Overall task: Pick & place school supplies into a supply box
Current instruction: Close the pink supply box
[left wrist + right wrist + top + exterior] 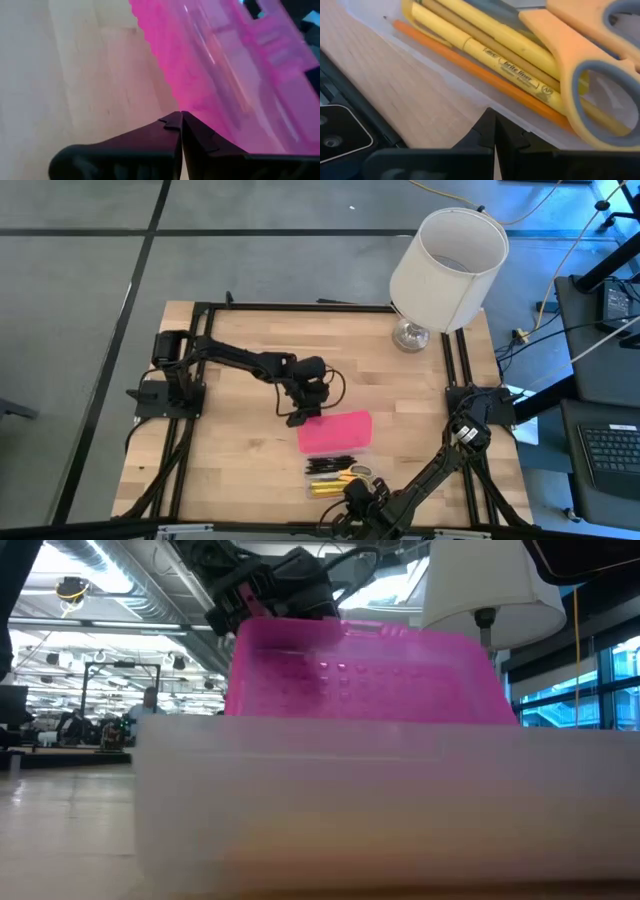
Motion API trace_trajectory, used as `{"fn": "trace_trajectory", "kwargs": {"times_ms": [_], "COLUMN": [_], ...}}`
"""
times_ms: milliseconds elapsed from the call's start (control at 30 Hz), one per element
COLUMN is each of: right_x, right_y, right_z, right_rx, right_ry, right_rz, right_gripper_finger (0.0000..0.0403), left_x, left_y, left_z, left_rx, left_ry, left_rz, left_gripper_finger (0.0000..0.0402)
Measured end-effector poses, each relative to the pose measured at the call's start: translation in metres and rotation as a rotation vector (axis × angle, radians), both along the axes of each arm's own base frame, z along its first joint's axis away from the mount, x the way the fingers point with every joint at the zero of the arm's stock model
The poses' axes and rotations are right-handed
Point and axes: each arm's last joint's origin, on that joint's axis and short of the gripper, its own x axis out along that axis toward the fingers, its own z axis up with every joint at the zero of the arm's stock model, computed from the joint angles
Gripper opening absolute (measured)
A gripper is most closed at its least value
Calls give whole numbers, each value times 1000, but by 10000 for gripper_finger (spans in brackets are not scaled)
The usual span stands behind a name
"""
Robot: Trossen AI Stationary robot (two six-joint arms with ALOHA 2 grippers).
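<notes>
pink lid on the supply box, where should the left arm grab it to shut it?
Probably the free long edge of the bright pink dotted-grid plastic lid, coming from the left gripper side. The lid stands raised and tilted over the clear plastic base, hinged along the base, so the far edge is exposed and thin enough to pinch.

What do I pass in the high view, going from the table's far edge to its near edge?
Lamp → left gripper → pink lid → pens and scissors in the clear base → right gripper.
</notes>
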Motion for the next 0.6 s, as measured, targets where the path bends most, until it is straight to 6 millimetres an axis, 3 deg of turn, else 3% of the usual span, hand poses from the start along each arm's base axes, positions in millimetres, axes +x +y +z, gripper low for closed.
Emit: {"fn": "trace_trajectory", "kwargs": {"times_ms": [400,600], "right_x": [0,0], "right_y": [0,0], "right_z": [-1,0], "right_rx": [-1,1], "right_ry": [1,-2], "right_rz": [1,2], "right_gripper_finger": [4,4], "left_x": [4,15], "left_y": [-41,-52], "left_z": [4,24], "left_rx": [-36,-49], "left_ry": [-9,-52], "left_rz": [-42,-64], "left_gripper_finger": [1,1]}}
